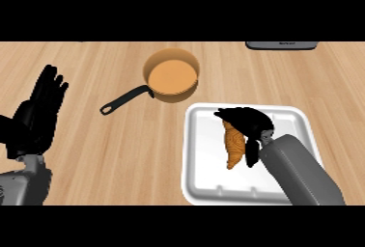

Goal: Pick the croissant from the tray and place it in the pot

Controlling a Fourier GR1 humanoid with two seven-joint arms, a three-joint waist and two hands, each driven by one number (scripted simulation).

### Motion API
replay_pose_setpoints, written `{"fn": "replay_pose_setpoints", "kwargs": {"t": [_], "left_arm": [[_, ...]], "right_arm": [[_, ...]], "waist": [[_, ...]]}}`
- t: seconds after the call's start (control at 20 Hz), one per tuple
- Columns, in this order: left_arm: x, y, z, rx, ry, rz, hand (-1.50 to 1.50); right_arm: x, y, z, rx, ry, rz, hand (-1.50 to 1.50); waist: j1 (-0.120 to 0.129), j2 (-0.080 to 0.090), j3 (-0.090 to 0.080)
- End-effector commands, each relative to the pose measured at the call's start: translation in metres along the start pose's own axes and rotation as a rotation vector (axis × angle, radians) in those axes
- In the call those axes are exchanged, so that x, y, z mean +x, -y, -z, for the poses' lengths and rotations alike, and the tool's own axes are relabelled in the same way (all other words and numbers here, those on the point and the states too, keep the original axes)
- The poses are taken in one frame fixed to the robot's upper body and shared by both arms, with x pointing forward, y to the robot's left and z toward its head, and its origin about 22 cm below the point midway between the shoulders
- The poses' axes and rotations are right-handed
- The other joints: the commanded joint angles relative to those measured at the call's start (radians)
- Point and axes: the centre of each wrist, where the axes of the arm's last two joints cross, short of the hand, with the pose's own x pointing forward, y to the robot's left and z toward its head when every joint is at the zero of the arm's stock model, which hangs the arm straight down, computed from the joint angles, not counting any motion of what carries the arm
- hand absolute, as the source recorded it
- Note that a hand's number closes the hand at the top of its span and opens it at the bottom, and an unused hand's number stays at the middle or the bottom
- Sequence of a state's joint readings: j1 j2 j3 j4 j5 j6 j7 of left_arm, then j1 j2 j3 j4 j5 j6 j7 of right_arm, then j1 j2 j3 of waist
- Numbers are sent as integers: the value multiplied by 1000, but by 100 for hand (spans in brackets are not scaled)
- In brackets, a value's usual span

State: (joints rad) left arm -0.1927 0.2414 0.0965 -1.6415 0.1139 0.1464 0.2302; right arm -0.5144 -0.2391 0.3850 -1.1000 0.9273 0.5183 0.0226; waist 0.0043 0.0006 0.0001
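Head view, only camera I have. Wooden counter (pixel 107 154) fills the frame. White tray (pixel 203 169) sits at about 5 o'clock from centre, long side running toward me. The croissant (pixel 233 144) lies on the tray, upper-middle part, its length pointing roughly 12-to-6, lower tip bare and visible, upper end hidden under my right hand.

Right hand (pixel 246 123): comes in from 5 o'clock on the grey forearm (pixel 299 173), sits over the tray with fingers curled down over the top end and right flank of the croissant. I log it as closed around the croissant. I cannot tell whether the croissant is lifted or lying flat on the tray.

Pot (pixel 173 77): orange-tan, at 11 o'clock from the tray, just beyond its far edge, apart from it. Black handle (pixel 127 100) points out toward 8 o'clock.

Left hand (pixel 39 111): at 9 o'clock near the frame edge, fingers straight and pointing up, holding nothing, resting.

Dark grey object (pixel 281 45) at 1 o'clock, cut by the frame's top; can't identify it.
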Motion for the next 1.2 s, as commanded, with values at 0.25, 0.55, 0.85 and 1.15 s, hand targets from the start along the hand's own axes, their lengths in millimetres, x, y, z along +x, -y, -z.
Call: {"fn": "replay_pose_setpoints", "kwargs": {"t": [0.25,0.55,0.85,1.15], "left_arm": [[-20,-1,-21,-3,-1,-9,0],[-10,2,2,-7,3,-1,0],[0,7,5,19,14,5,0],[3,23,16,-71,3,-4,0]], "right_arm": [[-11,-28,9,4,114,-143,150],[-1,-17,15,22,133,-118,150],[87,-38,22,-21,285,-113,150],[182,-37,-13,-90,511,-124,150]], "waist": [[5,0,0],[-1,0,0],[-8,-7,-1],[67,-3,0]]}}
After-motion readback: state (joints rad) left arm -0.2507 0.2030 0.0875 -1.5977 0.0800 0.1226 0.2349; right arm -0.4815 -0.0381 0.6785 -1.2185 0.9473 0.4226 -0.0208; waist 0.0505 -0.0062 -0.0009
